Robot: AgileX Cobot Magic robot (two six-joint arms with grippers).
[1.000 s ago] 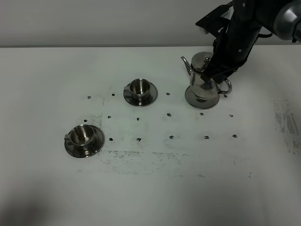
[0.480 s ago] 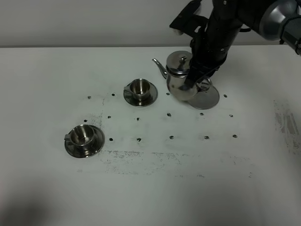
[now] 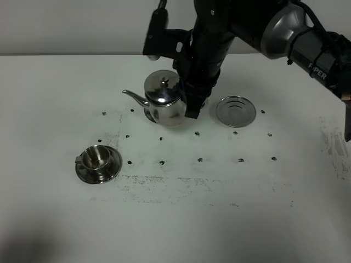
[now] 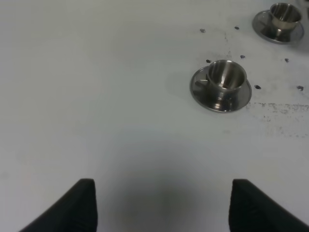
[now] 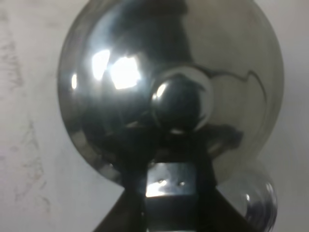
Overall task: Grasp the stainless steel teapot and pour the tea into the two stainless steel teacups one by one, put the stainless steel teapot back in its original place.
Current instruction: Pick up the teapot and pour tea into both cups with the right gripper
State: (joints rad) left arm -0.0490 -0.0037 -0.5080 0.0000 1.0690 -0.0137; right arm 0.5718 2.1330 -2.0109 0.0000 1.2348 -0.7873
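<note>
**teapot held in the air beside its disc, ready for the first pour**

the landmark here is the flat round steel disc with concentric rings, lying bare on the white table. seen from the high camera, the shiny stainless steel teapot, with its rounded body and knobbed lid, hangs just left of the disc and off the table. it stands roughly upright, and its thin curved spout points away from the disc. the right gripper holds the pot on the side facing the disc. in the right wrist view its dark fingers pinch the handle fitting just below the lid knob.

the far teacup, small and steel on a round saucer, sits beyond the pot from the disc and is almost wholly hidden behind the pot in the high view. the near teacup, its twin, stands well apart from the disc, further left and closer to the camera.

the left gripper hovers high over bare table with its fingers spread and nothing between them.

the step in hand looks like the carry to the first cup, with pouring not yet begun. the next move likely calls for setting the spout over the near teacup's mouth and then tipping the pot slowly, so nothing misses the cup.
</note>
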